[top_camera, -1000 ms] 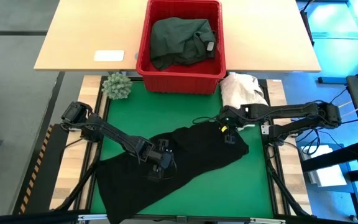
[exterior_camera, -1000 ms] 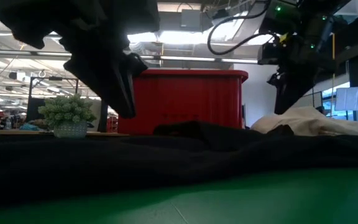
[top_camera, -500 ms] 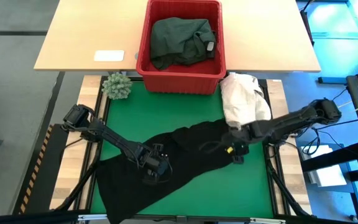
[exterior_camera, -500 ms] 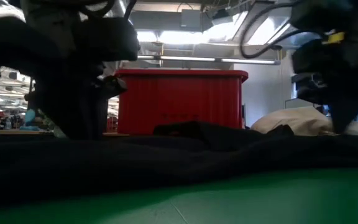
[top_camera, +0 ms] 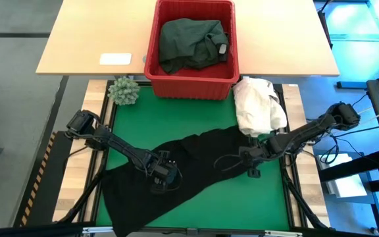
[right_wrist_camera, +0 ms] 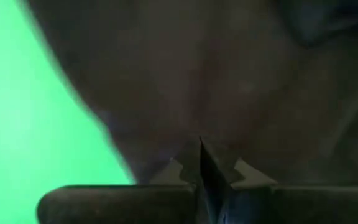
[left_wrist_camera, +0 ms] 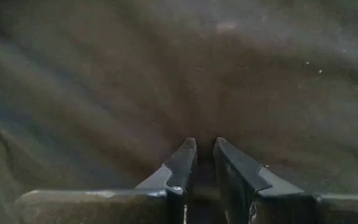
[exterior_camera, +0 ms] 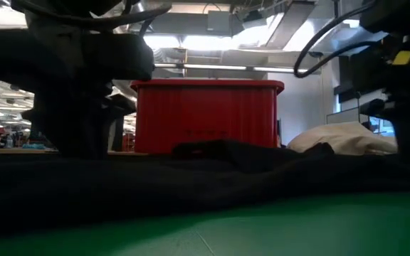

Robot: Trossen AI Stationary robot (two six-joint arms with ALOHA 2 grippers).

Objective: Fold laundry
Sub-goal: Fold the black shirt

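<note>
Right gripper (top_camera: 241, 158) moved down onto black garment (top_camera: 196, 172), jaws pressed together, left gripper (top_camera: 166, 176) over cloth, jaws slightly apart, fingertips visible.

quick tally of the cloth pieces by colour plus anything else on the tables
black garment: 1, spread on the green mat
dark green garment: 1, in the red basket
cream-white cloth heap: 1
red basket: 1
small plant: 1
white flat item: 1
total: 6
</note>
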